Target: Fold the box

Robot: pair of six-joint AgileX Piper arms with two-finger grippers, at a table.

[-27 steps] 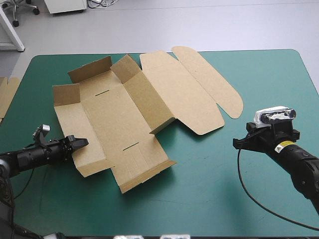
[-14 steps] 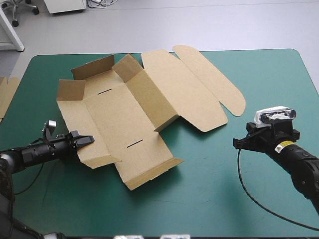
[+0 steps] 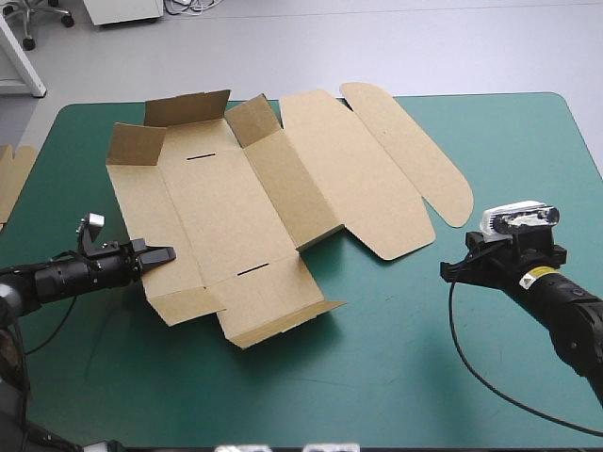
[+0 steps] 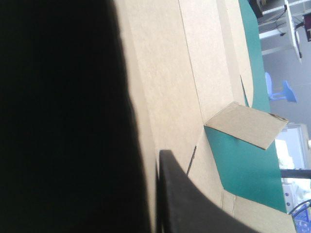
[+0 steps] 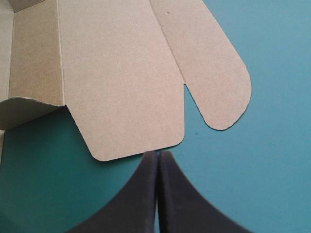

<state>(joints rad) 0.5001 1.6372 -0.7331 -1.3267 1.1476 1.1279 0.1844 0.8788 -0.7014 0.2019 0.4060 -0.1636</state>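
Nearest the robot, the left gripper (image 3: pixel 156 254) lies low over the table (image 3: pixel 396 367), just in from its left edge. It is clamped on the box (image 3: pixel 226 212) at the outer edge of the left side panel (image 3: pixel 160 235). In the left wrist view the brown sheet runs between the two black fingers, which are all but closed on it. Across the table, the right gripper (image 5: pixel 159 155) hovers over the bare teal-green cover with its fingers pressed together in one point, holding nothing. In its own view the tip sits just short of the near edge of the lid (image 3: pixel 353 184), and whether it touches that edge cannot be told.

The box lies opened out on the left and middle of the table. Its near end wall (image 3: pixel 283 320) is tilted up a little, and a small corner flap (image 4: pixel 245 126) also stands tilted off the cover. A long wall (image 3: pixel 292 193) rises between the base and the lid. At the far end, three flaps (image 3: pixel 186 106) stand raised. The lid lies flat to the right of the base, and its rounded flap (image 3: pixel 410 151) lies flat beyond it, reaching toward the far right.

A piece of spare board (image 3: pixel 11 179) shows at the table's left edge
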